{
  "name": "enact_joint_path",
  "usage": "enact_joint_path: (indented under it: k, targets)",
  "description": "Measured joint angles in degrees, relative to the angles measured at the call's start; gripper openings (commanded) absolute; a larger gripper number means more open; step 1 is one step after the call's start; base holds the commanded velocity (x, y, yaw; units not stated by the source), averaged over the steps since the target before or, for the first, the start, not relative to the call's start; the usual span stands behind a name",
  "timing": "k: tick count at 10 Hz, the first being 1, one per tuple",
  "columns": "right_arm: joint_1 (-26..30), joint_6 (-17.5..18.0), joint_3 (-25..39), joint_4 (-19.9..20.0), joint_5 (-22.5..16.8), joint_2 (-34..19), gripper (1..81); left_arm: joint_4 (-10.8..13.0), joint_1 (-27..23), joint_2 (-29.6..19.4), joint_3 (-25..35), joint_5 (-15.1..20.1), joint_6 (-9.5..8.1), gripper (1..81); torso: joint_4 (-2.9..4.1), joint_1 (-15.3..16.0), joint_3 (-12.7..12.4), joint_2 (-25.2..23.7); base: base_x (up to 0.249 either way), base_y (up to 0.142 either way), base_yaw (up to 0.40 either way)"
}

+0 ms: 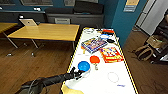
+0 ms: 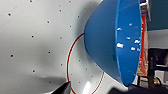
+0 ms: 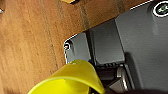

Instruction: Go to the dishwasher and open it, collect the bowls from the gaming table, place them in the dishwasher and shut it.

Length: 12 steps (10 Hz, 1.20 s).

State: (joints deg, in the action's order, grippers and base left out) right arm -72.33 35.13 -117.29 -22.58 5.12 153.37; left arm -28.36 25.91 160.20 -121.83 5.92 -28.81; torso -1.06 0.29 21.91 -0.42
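On the gaming table [image 1: 125, 75], a long white top with a yellowish edge, the blue bowl [image 1: 84, 66] sits close to the near left side. An orange-red table-tennis paddle [image 1: 94, 59] is just beyond it. My left gripper [image 1: 79, 72] reaches in from the lower left and is at the blue bowl's near side. In the left wrist view the blue bowl [image 2: 112, 42] looms large over a red ring drawn on the white top, and the left gripper [image 2: 100, 88] is open with the bowl's wall just ahead of its tips. My right gripper [image 3: 110, 87] holds a yellow-green bowl [image 3: 72, 80] low over the floor. The dishwasher is out of view.
Boxed games [image 1: 93, 44] [image 1: 111, 54] and small items lie on the far half of the white table. A yellow wooden-topped table [image 1: 45, 31] with a laptop stands to the left, on wood floor [image 1: 37, 65]. Bags [image 1: 145, 52] lie to the right.
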Motion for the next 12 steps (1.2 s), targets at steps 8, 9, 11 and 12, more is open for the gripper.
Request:
enact_joint_path:
  k: [8,9,11,12]
  targets:
    - [0.0,0.0,-1.0,0.0,-0.7,0.8,1.0,2.4,-3.6,1.6,-1.8,1.6,-2.69,81.1,0.0,0.0,0.0,0.0,0.0,0.0,0.0]
    - [0.0,0.0,-1.0,0.0,-0.7,1.0,1.0,3.0,-4.0,2.0,-1.9,1.6,-2.72,81.1,0.0,0.0,0.0,0.0,0.0,0.0,0.0]
    - [-0.1,-0.1,-1.3,-0.1,-0.7,1.0,1.0,3.7,-4.2,4.4,-3.4,1.6,-2.69,81.1,0.0,0.0,0.0,0.0,0.0,0.0,0.0]
    - [-0.1,-0.1,-1.3,-0.2,-0.7,1.0,1.0,3.9,-4.2,5.9,-4.9,1.8,-2.69,81.1,0.0,0.0,0.0,0.0,0.0,0.0,0.0]
